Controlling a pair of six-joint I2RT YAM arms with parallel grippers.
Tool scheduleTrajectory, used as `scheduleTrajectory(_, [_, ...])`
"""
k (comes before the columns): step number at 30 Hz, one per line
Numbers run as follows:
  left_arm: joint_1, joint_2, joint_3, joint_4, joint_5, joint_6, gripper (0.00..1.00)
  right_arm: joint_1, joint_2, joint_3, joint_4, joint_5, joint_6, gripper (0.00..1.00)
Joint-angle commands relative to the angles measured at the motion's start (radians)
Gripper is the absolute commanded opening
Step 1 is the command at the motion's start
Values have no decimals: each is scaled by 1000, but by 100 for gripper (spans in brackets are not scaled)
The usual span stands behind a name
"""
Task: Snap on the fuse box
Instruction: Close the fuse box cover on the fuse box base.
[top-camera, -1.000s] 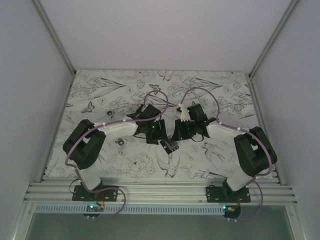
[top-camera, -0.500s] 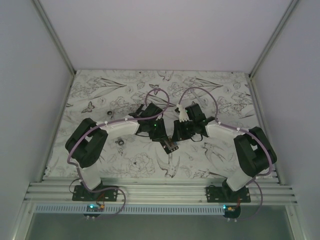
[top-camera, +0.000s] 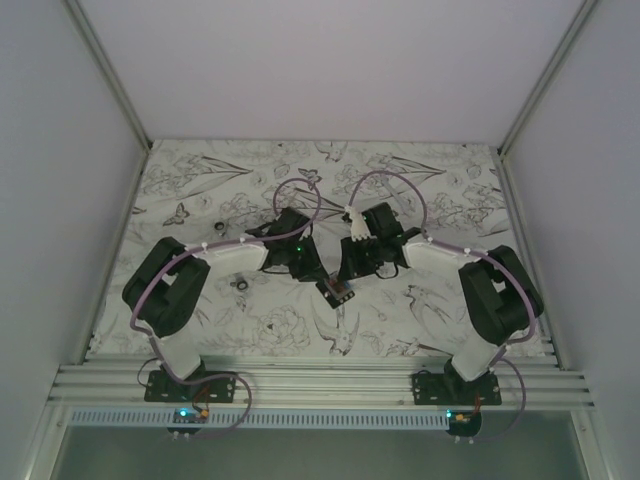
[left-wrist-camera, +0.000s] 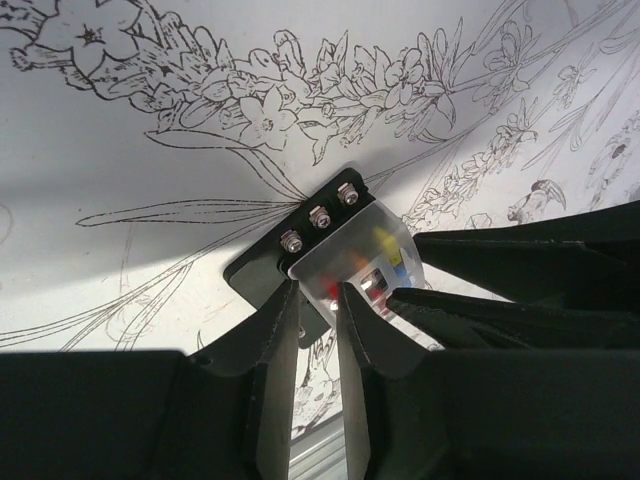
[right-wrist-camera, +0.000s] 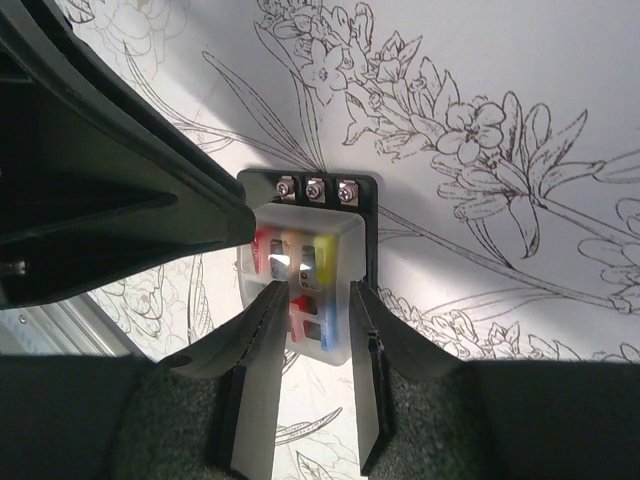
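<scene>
The fuse box (right-wrist-camera: 310, 255) is a black base with three screws under a milky clear cover; red, yellow and blue fuses show through. My right gripper (right-wrist-camera: 315, 295) is shut on its near end, one finger over the cover, the other along its right side. My left gripper (left-wrist-camera: 315, 290) has its narrow jaws pinching a corner of the cover of the fuse box (left-wrist-camera: 350, 250). In the top view the fuse box (top-camera: 337, 291) sits between the left gripper (top-camera: 318, 276) and the right gripper (top-camera: 350, 272), mid-table. Whether it rests on the cloth or hangs just above it is unclear.
A flower-printed cloth (top-camera: 430, 190) covers the table. Two small dark parts lie to the left, one (top-camera: 241, 284) near the left forearm and one (top-camera: 204, 228) farther back. The metal rail (top-camera: 320, 380) runs along the near edge. Grey walls close in both sides.
My left gripper has stayed at the fuse box and only shifted slightly left. The right gripper kept its grip and shifted slightly left.
</scene>
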Motion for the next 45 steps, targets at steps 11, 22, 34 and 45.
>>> scheduleTrajectory(11, [-54, -53, -126, -164, -101, 31, 27, 91, -13, 50, -6, 49, -28, 40])
scheduleTrajectory(22, [-66, -143, -77, -163, -104, 63, 39, 64, -165, -47, -70, 82, -8, 43])
scheduleTrajectory(34, [-83, -126, -25, -166, -84, 95, 46, 55, -126, -64, -45, 25, -3, 41])
scheduleTrajectory(45, [-88, 7, 44, -172, -34, 110, 39, 55, -31, -76, -15, -31, 28, 34])
